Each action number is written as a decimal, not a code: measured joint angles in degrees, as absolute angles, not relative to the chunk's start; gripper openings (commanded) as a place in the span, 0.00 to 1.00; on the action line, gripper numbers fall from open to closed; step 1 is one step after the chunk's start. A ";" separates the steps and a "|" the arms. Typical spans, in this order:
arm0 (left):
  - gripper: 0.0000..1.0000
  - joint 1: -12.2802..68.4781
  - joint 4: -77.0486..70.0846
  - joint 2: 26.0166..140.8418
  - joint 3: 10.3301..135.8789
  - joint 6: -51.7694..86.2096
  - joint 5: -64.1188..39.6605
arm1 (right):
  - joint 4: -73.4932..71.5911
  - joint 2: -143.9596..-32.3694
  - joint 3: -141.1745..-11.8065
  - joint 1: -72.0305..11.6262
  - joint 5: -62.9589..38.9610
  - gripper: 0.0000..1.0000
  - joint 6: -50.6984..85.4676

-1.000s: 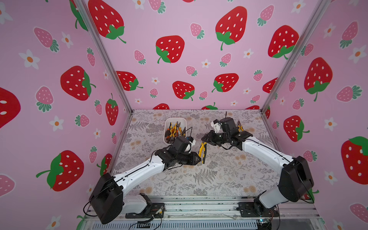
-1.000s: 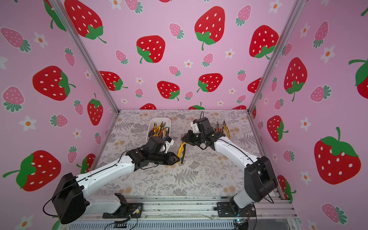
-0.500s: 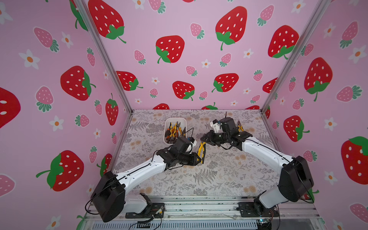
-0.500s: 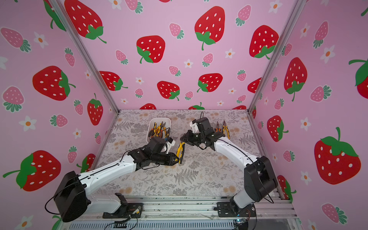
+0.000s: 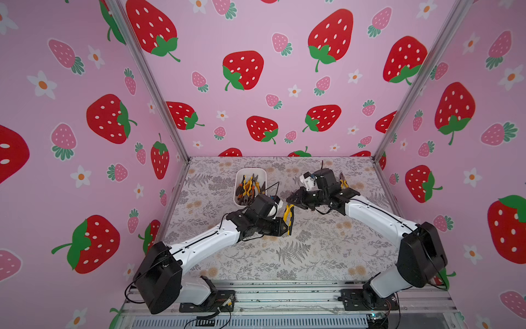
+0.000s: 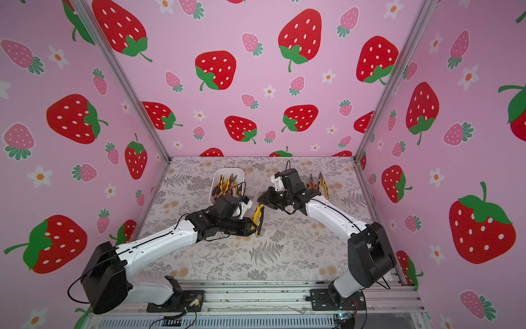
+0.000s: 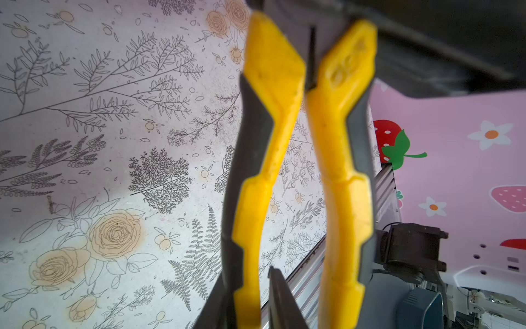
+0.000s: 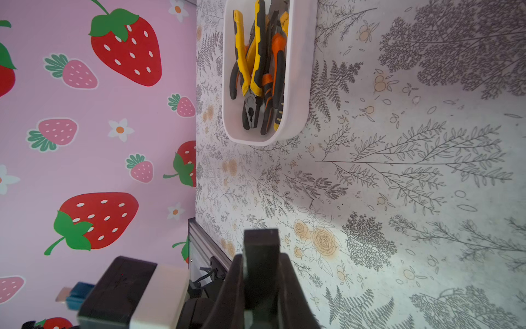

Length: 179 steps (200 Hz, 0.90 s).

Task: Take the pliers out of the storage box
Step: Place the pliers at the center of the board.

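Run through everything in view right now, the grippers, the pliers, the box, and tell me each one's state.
yellow pliers: off the table, upright, handles close together.
right gripper: shut on their head.
left gripper: astride one handle, grip unclear.
storage box: on the table, several pliers inside.
two loose pliers: out of the box, flat on the table.

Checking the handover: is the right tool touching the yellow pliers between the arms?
Touching. The right wrist view shows the right tool clamped on the dark head of the yellow pliers; in a top view the handles run down from its tip.
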<state>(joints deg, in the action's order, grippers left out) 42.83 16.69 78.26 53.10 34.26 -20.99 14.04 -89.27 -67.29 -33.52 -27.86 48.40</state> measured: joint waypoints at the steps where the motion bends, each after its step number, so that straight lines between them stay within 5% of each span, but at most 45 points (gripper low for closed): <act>1: 0.24 42.83 16.69 78.26 53.10 34.26 -20.99 | 14.06 -89.27 -67.29 -33.54 -27.86 0.00 48.40; 76: 0.21 43.00 17.54 78.89 53.10 34.20 -20.97 | 14.81 -89.93 -67.29 -34.04 -27.83 0.00 47.51; 96: 0.00 43.03 17.80 79.20 53.12 34.74 -20.84 | 14.85 -90.21 -67.29 -34.13 -27.68 0.00 47.31; 141: 0.00 43.27 18.00 80.20 53.63 34.68 -20.51 | 14.87 -90.52 -67.29 -34.17 -27.33 0.00 47.11; 179: 0.00 45.01 19.66 80.20 54.13 33.65 -16.27 | 16.67 -90.67 -67.94 -34.24 -27.00 0.38 45.74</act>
